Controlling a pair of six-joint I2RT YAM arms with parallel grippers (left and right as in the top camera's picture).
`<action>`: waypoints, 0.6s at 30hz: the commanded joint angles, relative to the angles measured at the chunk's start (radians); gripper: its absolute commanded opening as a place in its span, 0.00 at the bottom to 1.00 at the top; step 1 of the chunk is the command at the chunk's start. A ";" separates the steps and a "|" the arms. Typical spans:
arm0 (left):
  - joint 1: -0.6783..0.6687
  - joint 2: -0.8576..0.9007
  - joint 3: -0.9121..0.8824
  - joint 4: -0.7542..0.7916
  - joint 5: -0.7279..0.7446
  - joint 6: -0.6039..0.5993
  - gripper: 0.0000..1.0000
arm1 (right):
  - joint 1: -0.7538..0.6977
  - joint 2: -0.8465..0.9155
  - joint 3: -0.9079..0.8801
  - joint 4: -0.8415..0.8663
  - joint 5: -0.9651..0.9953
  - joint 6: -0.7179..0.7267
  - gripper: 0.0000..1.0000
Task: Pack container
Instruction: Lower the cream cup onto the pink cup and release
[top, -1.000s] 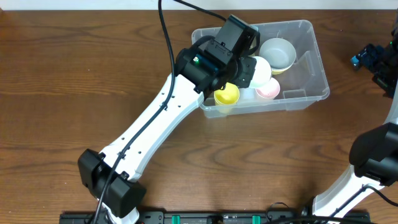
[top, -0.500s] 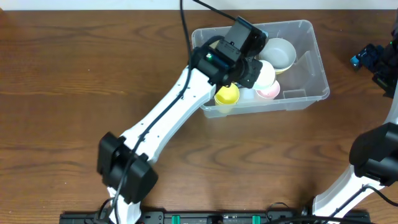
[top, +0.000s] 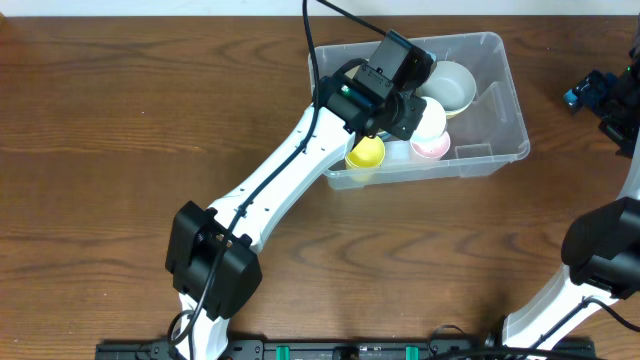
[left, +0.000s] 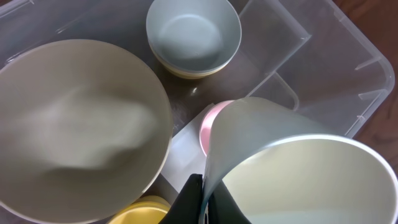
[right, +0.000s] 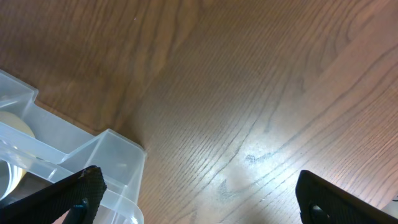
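The clear plastic container (top: 508, 112) stands at the back right of the table. It holds a pale bowl (top: 447, 85) stacked on a yellowish one, a pink cup (top: 432, 147) and a yellow cup (top: 365, 153). My left gripper (top: 405, 108) is above the container, shut on the wall of a white cup (top: 428, 118). In the left wrist view the fingers (left: 202, 200) pinch the white cup's rim (left: 298, 168), above the pink cup (left: 206, 129). A large beige bowl (left: 81, 130) is to their left and the pale bowl (left: 193, 34) lies beyond. My right gripper (right: 199, 199) is open and empty over bare table beside the container's corner (right: 93, 155).
The container's white label (left: 186, 146) lies on its floor between the bowls. My right gripper (top: 605, 98) hangs at the table's far right edge, and the right arm's base (top: 600, 262) is at the front right. Brown wood table (top: 120, 130) stretches to the left.
My left arm has swung right and come down a little over the container with the white cup. The right arm has not moved.
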 joint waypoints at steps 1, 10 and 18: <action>0.001 0.024 0.000 0.003 0.007 0.017 0.06 | -0.004 -0.005 -0.002 0.000 0.003 0.016 0.99; 0.001 0.071 0.000 0.034 0.007 0.016 0.06 | -0.003 -0.005 -0.002 0.000 0.003 0.016 0.99; 0.002 0.087 0.000 0.042 0.007 0.016 0.06 | -0.003 -0.005 -0.002 0.000 0.003 0.016 0.99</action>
